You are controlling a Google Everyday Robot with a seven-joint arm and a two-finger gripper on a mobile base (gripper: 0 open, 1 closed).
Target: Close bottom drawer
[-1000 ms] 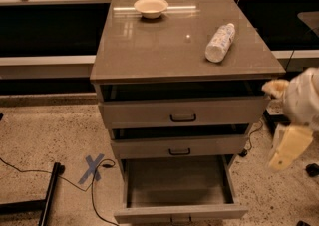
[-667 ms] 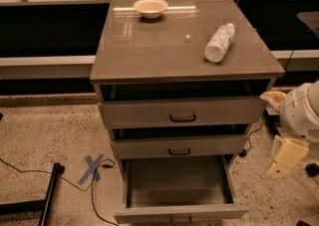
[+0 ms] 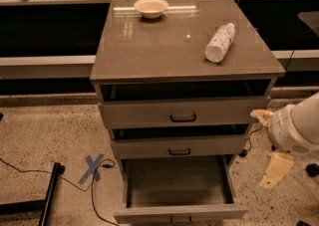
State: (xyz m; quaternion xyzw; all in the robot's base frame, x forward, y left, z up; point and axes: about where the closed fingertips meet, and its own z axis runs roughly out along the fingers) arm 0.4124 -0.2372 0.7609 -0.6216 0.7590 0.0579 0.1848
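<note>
The bottom drawer [image 3: 179, 213] of the grey-taupe cabinet [image 3: 184, 51] is pulled far out. Its plain grey tray is empty, and its flat front sits at the lower edge of the view. The middle drawer [image 3: 178, 147] and top drawer [image 3: 182, 112] above it each stand slightly out. My gripper [image 3: 260, 150] is to the right of the cabinet, level with the middle drawer, on a white arm [image 3: 299, 128]. Its cream fingers [image 3: 275, 169] are spread apart and hold nothing. It is apart from the bottom drawer, above and to the right of its front corner.
On the cabinet top lie a small bowl [image 3: 151, 7] at the back and a plastic bottle [image 3: 219, 42] on its side at the right. A blue tape X [image 3: 92, 167], a cable and a black stand leg [image 3: 49, 197] are on the speckled floor to the left.
My gripper has moved down and a little to the left, from level with the top drawer to level with the middle drawer. The drawers have not moved.
</note>
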